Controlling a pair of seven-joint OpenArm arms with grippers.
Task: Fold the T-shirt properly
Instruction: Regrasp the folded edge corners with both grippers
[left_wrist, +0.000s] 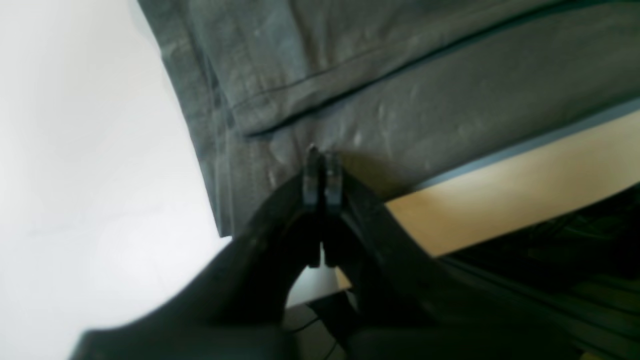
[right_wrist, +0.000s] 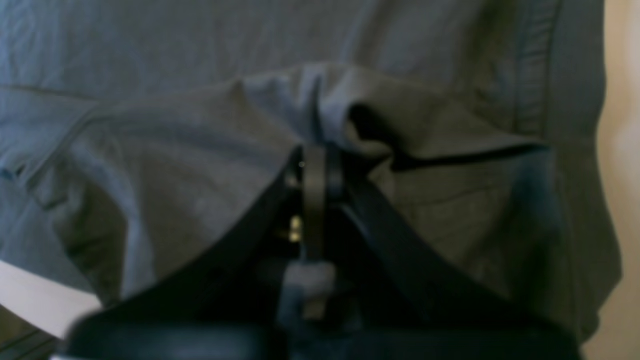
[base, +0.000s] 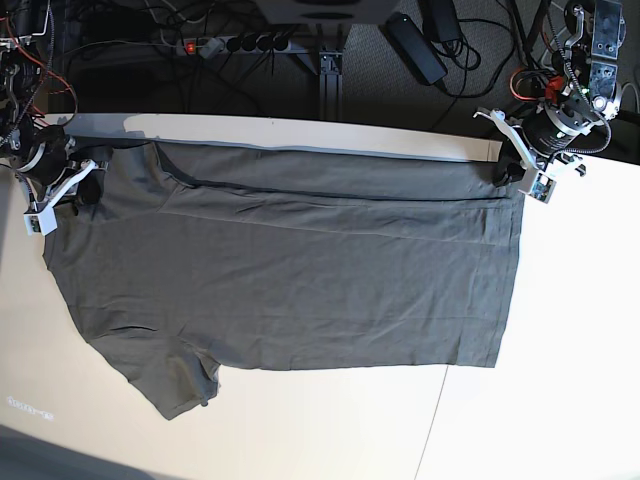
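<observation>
Right gripper (right_wrist: 315, 155) first: jaws pressed together with a bunched ridge of the T-shirt (base: 290, 280) pinched between them, at the shoulder end of the garment, near the table's (base: 560, 380) far left corner in the base view. Over to the left gripper (left_wrist: 320, 165): fingers nearly touching, just a sliver of a gap, tips resting against the cloth at the hem end near the far right corner; whether any fabric is actually caught between them, the wrist view does not let me say. The shirt itself lies spread lengthwise across the table, neck end to the left of the base view, hem to the right, one sleeve splayed toward the near left corner. A long band along the far edge is doubled over, its crease running from one gripper to the other, so my read is that the first lengthwise fold is laid and the arms are about at the point of release. Next, I'd judge, both jaws need to part and lift straight up without dragging the fold, then move to the near long side and its sleeve. Both arms are reached in low from the far edge, wrists angled inward over the two far corners of the garment.
</observation>
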